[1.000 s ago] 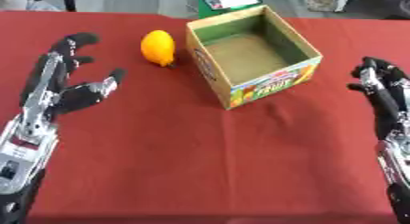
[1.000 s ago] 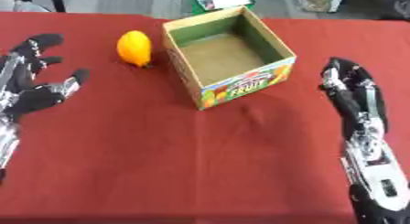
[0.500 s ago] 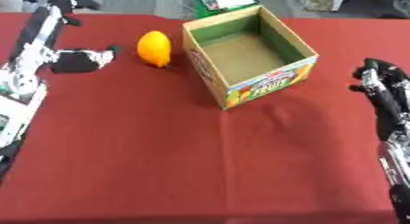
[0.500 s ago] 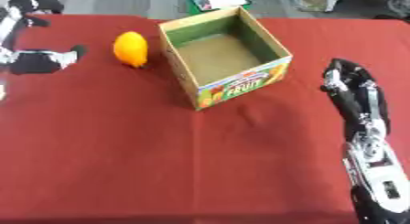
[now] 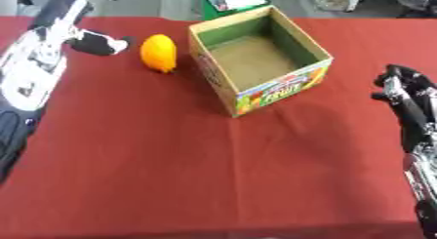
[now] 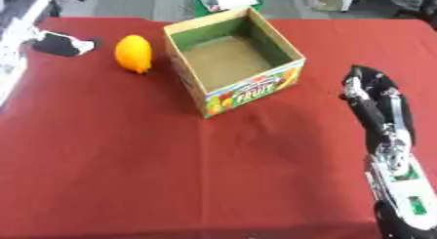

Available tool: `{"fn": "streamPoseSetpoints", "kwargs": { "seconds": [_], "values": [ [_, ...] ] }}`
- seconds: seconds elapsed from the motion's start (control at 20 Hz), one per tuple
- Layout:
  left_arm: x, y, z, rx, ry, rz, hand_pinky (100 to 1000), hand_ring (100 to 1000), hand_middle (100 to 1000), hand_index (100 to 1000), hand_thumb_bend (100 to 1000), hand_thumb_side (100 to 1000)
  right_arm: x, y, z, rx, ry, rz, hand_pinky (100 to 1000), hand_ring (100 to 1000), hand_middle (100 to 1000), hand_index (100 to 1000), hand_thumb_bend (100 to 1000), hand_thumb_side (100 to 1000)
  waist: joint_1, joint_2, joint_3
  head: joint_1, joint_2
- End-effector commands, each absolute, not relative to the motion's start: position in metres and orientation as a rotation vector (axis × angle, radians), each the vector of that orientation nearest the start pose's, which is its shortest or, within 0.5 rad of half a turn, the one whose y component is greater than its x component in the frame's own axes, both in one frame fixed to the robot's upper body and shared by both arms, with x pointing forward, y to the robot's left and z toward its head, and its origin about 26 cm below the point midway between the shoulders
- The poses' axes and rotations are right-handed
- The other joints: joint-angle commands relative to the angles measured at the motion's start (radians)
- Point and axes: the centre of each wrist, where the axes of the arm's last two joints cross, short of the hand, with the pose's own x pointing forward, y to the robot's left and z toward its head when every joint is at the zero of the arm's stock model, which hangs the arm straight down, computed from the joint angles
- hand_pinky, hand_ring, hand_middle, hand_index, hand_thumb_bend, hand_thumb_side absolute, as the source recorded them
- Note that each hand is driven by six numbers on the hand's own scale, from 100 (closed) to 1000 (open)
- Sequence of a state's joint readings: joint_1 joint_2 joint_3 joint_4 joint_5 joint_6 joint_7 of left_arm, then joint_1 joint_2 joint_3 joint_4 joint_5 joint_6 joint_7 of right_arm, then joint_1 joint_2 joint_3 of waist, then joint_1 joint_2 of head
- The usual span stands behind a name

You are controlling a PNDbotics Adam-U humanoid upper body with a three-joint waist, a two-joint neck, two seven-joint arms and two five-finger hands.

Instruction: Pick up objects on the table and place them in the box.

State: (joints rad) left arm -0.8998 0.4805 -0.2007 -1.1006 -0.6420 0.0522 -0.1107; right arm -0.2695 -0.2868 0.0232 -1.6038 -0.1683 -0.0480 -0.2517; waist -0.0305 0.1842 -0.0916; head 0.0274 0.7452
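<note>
The step in hand is the reach for the first pick. The left robot hand [image 5: 89, 35] is stretched out over the far left of the red-clothed counter [image 5: 170, 174], its fingers spread, the thumb tip just beside the orange fruit [image 5: 159, 52] but not yet touching it. The fruit lies on the counter close to the left wall of the open cardboard fruit box [image 5: 260, 60], which looks empty. The right robot hand [image 6: 375, 104] idles at the right edge, fingers relaxed, holding nothing. Next, the left fingers likely need to close round the fruit, lift it, and carry it right over the box rim.
</note>
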Motion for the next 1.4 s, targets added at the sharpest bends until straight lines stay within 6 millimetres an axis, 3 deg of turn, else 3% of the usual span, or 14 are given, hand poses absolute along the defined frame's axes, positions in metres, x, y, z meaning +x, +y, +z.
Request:
{"fn": "streamPoseSetpoints", "kwargs": {
  "seconds": [0.05,0.5,1.1,1.35,1.4],
  "values": [
    [0.474,0.266,0.222,0.971,-1.643,-1.108,763,871,763,774,583,100,0.341,-0.281,0.103,-0.183,-1.946,-0.025,627,723,610,741,100,405,0.004,-0.014,-0.007,0.009,-0.012],
    [0.493,0.254,0.203,1.014,-1.507,-1.221,753,856,755,769,596,100,0.342,-0.278,0.102,-0.167,-1.944,-0.013,627,723,610,741,100,404,0.002,-0.009,-0.037,0.023,-0.019],
    [0.495,0.25,0.187,1.022,-1.376,-1.331,730,821,732,746,618,100,0.341,-0.277,0.1,-0.164,-1.939,-0.017,627,723,610,740,100,406,0.004,-0.008,-0.036,0.023,-0.02],
    [0.494,0.25,0.184,1.064,-1.369,-1.322,699,758,652,664,609,100,0.341,-0.277,0.1,-0.164,-1.938,-0.02,627,723,610,740,100,406,0.005,-0.008,-0.034,0.023,-0.021],
    [0.494,0.251,0.184,1.078,-1.375,-1.308,682,720,603,606,586,100,0.341,-0.277,0.1,-0.164,-1.937,-0.02,627,723,610,740,100,406,0.005,-0.009,-0.034,0.023,-0.021]
  ]
}}
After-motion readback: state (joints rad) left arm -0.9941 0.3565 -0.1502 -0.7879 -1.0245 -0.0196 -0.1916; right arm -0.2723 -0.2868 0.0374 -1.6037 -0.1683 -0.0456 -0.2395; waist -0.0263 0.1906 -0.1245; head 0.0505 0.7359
